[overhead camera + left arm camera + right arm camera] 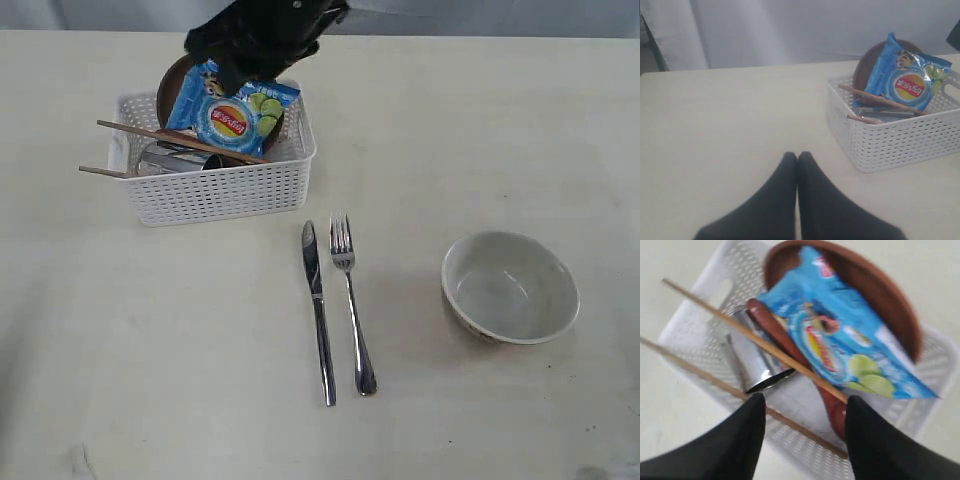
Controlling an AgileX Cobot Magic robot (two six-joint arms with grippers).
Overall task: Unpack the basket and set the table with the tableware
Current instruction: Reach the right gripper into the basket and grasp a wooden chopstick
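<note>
White basket [220,190] directly under right tool [806,400] — jaws half open, empty, left tool [797,156] pinched closed

We see a white lattice-pierced basket [215,190] upper left, a blue chip bag [232,112] with red-yellow logo and green slices, a brown plate [170,90], a cream bowl [510,288] right, a pale beige table [150,350].

The left gripper [797,156] is held with its jaws pressed together. The right gripper [806,400] is directed downward, its jaws about half open.
</note>
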